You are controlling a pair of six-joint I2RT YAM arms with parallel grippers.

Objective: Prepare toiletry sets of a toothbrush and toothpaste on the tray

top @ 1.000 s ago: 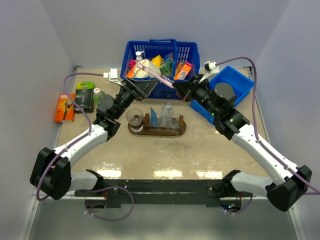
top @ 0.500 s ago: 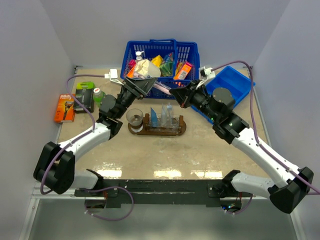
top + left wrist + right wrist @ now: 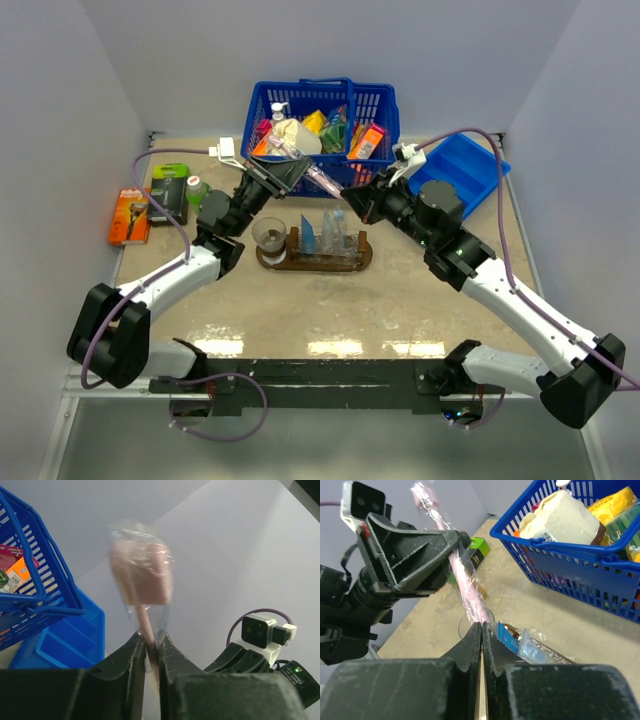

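Item: toothbrush (image 3: 322, 180), pink stick in clear crinkled wrapping; position: held in the air in front of the blue basket (image 3: 386, 108), above and behind the tray (image 3: 363, 258), tilted, its head end up and to the left.

Left gripper (image 3: 151, 643): fingers pressed onto the stick just below the wrapped head, which stands up above the fingertips in the left wrist view.

Right gripper (image 3: 481, 628): fingertips pinched together on the lower end of the toothbrush; the stick rises from them toward the left gripper in the right wrist view.

Tray: dark brown oval board on the table between the two arms; bears a clear glass cup (image 3: 270, 235) at its left end, a blue tube (image 3: 308, 234) and a paler tube (image 3: 336, 231) standing beside it.

Basket: at the far edge of the table, filled with assorted packets.

Blue bin (image 3: 482, 163): right of the basket, behind the right arm.

Orange package (image 3: 130, 216) and green-black boxes (image 3: 170, 192): flat on the table at the left, well apart from the tray.
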